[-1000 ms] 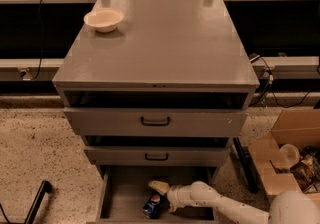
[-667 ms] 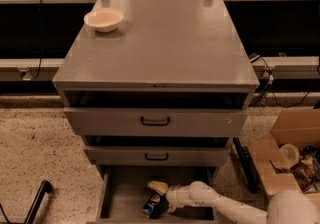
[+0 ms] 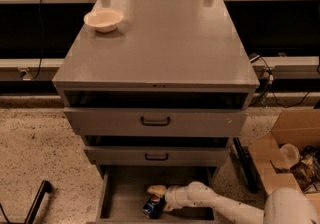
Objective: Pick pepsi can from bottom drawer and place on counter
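Hand point(image 3: 158, 198) is down inside the bottom drawer point(image 3: 125, 194), at 6 o'clock in the view, low near the frame edge. White arm point(image 3: 225, 209) comes in from 4 o'clock, out of the lower right corner, and reaches left across the drawer floor. Can point(image 3: 151, 208) sits on the drawer floor right at the hand, touching it or just beside it, on the hand's 7 o'clock side. Blue body with a bit of logo shows. It looks tilted, not sure. The hand is still part open, not clenched on the can.

Bottom drawer is pulled well out, grey floor visible to the left of the can. Above it the middle drawer point(image 3: 156, 156) and top drawer point(image 3: 155, 121), both with black handles, each stick out a little, with a dark gap above each front.

Surface point(image 3: 165, 48) is the flat grey cabinet top and fills the upper middle of the view. White bowl point(image 3: 104, 19) stands on it at 11 o'clock, near the back left corner, well apart from the can.

Speckled floor point(image 3: 35, 148) lies on both sides of the cabinet. Open cardboard box point(image 3: 292, 130) with some stuff inside sits on the floor at 4 o'clock, just right of the cabinet. Cables point(image 3: 267, 85) hang at 3 o'clock beside the cabinet. Black bar point(image 3: 37, 200) at 8 o'clock on the floor.
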`<state>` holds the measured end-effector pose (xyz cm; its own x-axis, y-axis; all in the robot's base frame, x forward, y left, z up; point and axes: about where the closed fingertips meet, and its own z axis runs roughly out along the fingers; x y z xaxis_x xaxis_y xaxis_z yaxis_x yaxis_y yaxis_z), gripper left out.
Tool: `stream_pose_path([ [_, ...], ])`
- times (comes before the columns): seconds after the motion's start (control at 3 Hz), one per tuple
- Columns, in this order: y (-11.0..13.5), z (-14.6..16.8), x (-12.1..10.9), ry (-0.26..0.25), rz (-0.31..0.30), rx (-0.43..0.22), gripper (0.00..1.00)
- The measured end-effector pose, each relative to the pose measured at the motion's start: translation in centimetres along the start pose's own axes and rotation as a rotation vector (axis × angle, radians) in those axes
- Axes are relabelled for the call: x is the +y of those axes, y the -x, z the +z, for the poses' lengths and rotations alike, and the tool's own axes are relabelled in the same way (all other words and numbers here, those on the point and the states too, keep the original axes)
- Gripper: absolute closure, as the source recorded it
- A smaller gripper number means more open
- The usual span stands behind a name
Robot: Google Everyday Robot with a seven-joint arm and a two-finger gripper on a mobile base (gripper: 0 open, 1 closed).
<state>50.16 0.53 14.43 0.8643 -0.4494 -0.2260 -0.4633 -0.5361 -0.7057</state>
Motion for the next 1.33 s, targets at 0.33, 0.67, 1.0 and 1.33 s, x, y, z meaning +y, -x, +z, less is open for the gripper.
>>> stream_pose_path([
  [0.33,0.2,0.3,0.1,0.008,0.002,-0.006,0.3],
  [0.67,0.3,1.1,0.8,0.041,0.011,-0.013,0.3],
  [1.0,0.4,1.6,1.3,0.063,0.019,-0.022,0.3],
  [1.33,0.4,1.5,1.2,0.063,0.019,-0.022,0.46],
])
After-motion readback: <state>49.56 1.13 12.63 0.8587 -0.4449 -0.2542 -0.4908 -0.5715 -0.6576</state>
